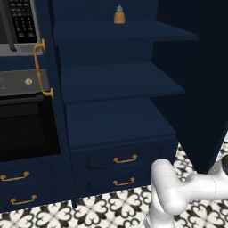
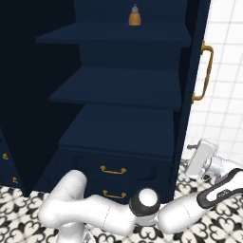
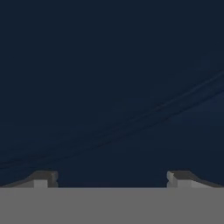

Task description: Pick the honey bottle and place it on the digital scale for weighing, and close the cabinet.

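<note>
The navy-blue cabinet point(image 1: 120, 82) stands with both doors swung wide, baring its shelves point(image 2: 118, 90). My arm reaches low to the right, around its right door point(image 2: 191, 71). My gripper point(image 2: 194, 160) is on the outer side of that door, close against the panel. In the hand view my gripper point(image 3: 112, 180) is open, its tips wide apart with nothing between them, facing the dark blue door face point(image 3: 113, 87) at close range. The honey bottle is in view; the digital scale is out of view.
The orange honey bottle with a grey pointed cap point(image 1: 119, 14) stands on the top shelf. The black oven and microwave column point(image 1: 20, 89) is left of the cabinet's left door point(image 1: 55, 84). Brass-handled drawers point(image 1: 124, 159) sit below, above patterned floor tiles point(image 1: 111, 209).
</note>
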You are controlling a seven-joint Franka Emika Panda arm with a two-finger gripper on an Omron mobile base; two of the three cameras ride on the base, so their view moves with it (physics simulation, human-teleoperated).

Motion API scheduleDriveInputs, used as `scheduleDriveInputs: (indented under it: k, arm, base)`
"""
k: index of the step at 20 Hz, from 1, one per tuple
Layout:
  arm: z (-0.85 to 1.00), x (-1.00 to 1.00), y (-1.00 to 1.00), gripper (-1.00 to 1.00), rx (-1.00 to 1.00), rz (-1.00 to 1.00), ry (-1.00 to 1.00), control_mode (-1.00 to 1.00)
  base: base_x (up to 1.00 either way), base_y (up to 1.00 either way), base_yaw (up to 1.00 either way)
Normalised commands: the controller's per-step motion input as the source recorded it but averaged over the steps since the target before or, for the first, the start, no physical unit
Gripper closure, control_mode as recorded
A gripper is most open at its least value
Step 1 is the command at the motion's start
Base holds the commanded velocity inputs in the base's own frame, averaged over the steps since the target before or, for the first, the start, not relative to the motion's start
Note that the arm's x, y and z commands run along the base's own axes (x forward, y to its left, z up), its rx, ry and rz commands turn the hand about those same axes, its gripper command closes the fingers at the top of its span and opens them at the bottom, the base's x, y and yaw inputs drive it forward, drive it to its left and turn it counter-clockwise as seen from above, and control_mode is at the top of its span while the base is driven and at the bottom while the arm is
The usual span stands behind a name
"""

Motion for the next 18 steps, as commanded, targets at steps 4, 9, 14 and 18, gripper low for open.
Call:
scheduleDriveInputs:
  k: [4, 9, 14, 18]
  arm:
    - [0.02, -0.42, 1.0, -1.0, 0.0, 0.3, 0.0, -1.0]
    - [0.0, -0.26, 1.0, -1.0, 0.08, 0.05, -0.11, -1.0]
    - [0.0, -0.08, 1.0, -1.0, 0.13, 0.0, -0.15, -1.0]
    - [-0.1, 0.01, 1.0, -1.0, 0.27, -0.13, -0.28, -1.0]
  base:
    - [0.0, 0.0, 0.0]
    - [0.0, 0.0, 0.0]
    - [0.0, 0.0, 0.0]
    - [0.0, 0.0, 0.0]
